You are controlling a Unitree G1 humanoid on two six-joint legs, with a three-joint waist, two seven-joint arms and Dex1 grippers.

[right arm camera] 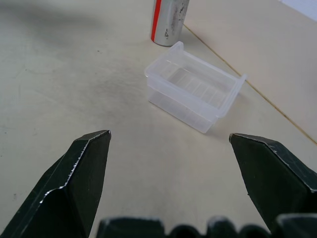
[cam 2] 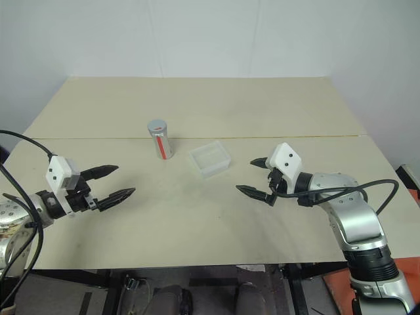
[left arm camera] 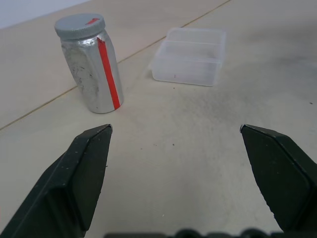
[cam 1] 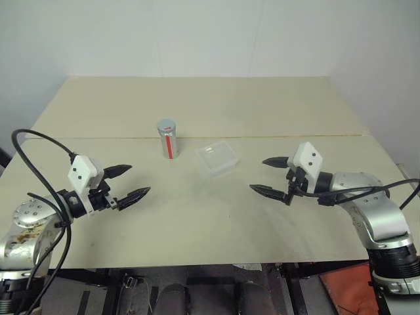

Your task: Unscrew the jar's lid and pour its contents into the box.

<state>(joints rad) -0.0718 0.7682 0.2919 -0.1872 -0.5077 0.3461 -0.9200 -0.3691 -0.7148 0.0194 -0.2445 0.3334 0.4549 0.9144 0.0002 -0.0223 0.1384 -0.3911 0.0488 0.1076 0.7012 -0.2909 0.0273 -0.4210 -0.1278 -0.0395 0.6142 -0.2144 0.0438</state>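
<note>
**Operator:** Which way is the jar from my hands?

**Spotter:** The jar (cam 1: 168, 138) stands upright, long axis vertical, at mid-table, just left of the box (cam 1: 217, 159). From your left gripper (cam 1: 128, 183) it lies farther out and to the right; that hand looks a little nearer. Your right gripper (cam 1: 270, 175) sits nearest the box, with the jar beyond it to the left. Both hands are spread wide and hold nothing.

**Operator:** Anything readable on it?

**Spotter:** No lettering you can read. A red stripe runs down the label, and the lid (left arm camera: 79, 26), still on, carries a small red mark.
</note>
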